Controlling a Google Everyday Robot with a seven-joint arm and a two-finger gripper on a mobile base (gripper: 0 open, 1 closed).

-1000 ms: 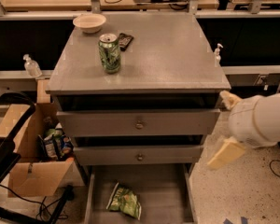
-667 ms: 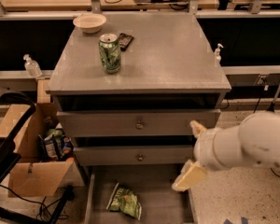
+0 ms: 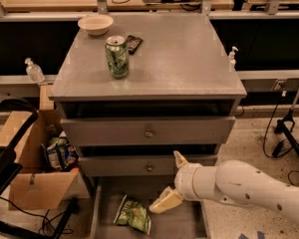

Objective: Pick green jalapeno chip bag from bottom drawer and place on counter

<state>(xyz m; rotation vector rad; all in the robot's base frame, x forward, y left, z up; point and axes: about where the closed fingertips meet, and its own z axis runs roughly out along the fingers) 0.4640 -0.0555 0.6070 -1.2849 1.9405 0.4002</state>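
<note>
Gripper [image 3: 164, 182] has dropped from right of frame to lower centre, fingers spread apart, the lower one over the bottom drawer [image 3: 96, 214]. Green jalapeno chip bag [image 3: 133, 214] unmoved on the drawer floor, just left of it (contact unclear). Frame bottom cuts off the drawer. Counter [image 3: 174, 59] carries soda can [image 3: 117, 57] and bowl [image 3: 95, 24].

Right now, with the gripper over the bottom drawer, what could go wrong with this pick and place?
The green jalapeno chip bag lies flat on the bottom drawer floor, so the open jaws of the gripper, just right of it, may only pinch a foil edge and drop it. The gripper sits in front of the middle drawer front; lifting could strike it. On the counter, the soda can could be knocked over.
</note>
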